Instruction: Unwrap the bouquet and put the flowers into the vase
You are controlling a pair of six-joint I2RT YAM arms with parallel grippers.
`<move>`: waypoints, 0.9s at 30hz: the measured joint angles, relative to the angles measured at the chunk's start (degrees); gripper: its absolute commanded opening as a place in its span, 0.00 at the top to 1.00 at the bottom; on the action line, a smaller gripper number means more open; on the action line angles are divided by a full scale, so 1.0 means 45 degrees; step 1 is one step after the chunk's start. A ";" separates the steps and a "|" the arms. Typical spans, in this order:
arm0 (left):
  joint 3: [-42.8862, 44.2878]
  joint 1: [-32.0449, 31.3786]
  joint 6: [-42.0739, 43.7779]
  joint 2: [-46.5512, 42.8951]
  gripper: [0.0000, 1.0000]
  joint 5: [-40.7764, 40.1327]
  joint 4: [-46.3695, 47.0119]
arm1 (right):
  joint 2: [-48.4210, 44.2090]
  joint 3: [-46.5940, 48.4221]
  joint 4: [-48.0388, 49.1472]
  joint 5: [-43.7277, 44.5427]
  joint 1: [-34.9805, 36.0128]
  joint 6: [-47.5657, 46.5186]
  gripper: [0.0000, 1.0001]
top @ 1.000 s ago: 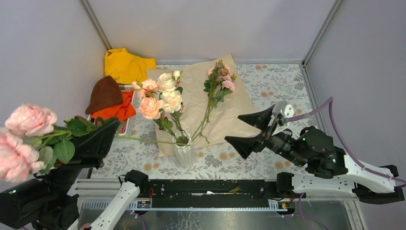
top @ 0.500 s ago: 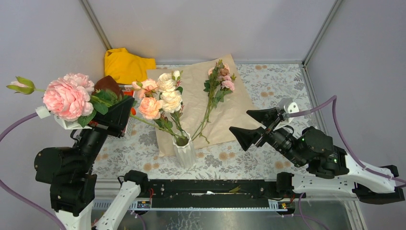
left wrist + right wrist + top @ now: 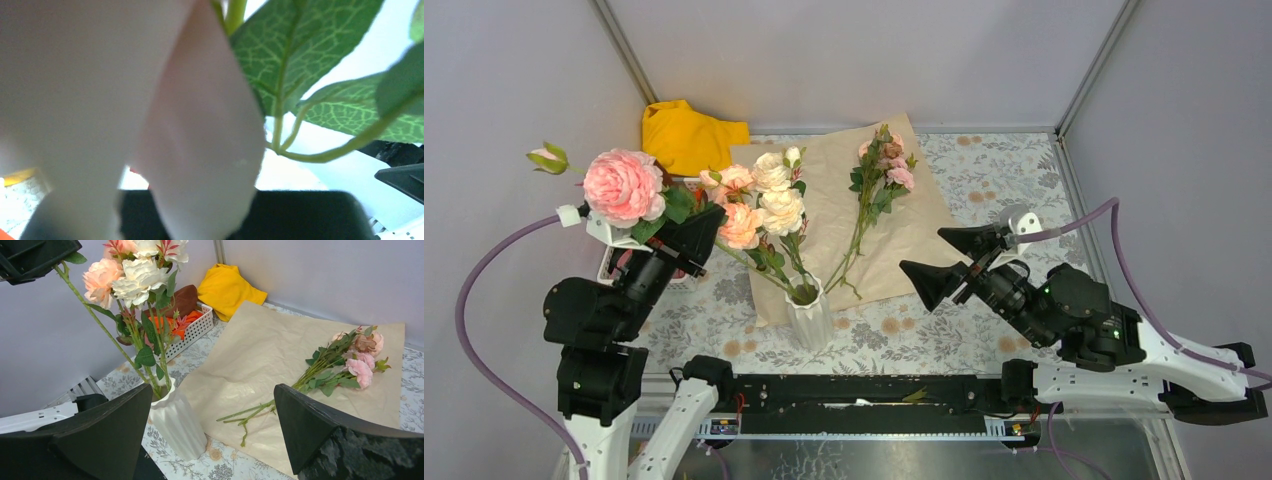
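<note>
**Item 1: pink rose** (image 3: 624,187). One large bloom with a side bud (image 3: 546,158) and green leaves. It is carried above the left side of the desk (image 3: 994,165). The long axis slants, with the bloom high and to the left. The green stem runs down and to the right, and its foot reaches the mouth of the vase. The left wrist view shows only a blurred petal and veined leaves (image 3: 300,45) up close.

**Item 2: left end effector** (image 3: 696,228). Fingers together, clamped on the pink rose's stem just below the leaves.

**Item 3: vase** (image 3: 810,320). White, ribbed and upright, at the near edge of the kraft paper.

**Item 4: flowers in vase** (image 3: 764,200). Peach and cream roses. The stems lean from the mouth toward the far left.

**Item 5: kraft paper** (image 3: 914,225). Unfolded and flat on the desk.

**Item 6: small pink spray** (image 3: 882,170). It lies on the kraft paper, right of the vase. Blooms point to the far wall and stem ends to the near edge.

**Item 7: right end effector** (image 3: 924,250). Fingers wide apart and holding nothing, above the paper's right edge.

**Item 8: yellow cloth** (image 3: 686,135). In the far-left corner.

**Item 9: white basket** (image 3: 192,329). It holds orange and brown fabric, beside the yellow cloth.
</note>
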 measured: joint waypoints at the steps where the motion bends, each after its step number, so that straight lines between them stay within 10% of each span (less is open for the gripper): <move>1: -0.0102 0.0044 0.0029 0.0000 0.97 0.0000 0.0000 | 0.0087 -0.0010 0.0039 0.0015 0.0000 -0.0024 0.00; 27: 0.1307 0.1671 -0.0024 0.0996 0.98 0.3487 0.0806 | 0.2263 -0.0262 0.0748 0.0389 0.0000 -0.0457 0.00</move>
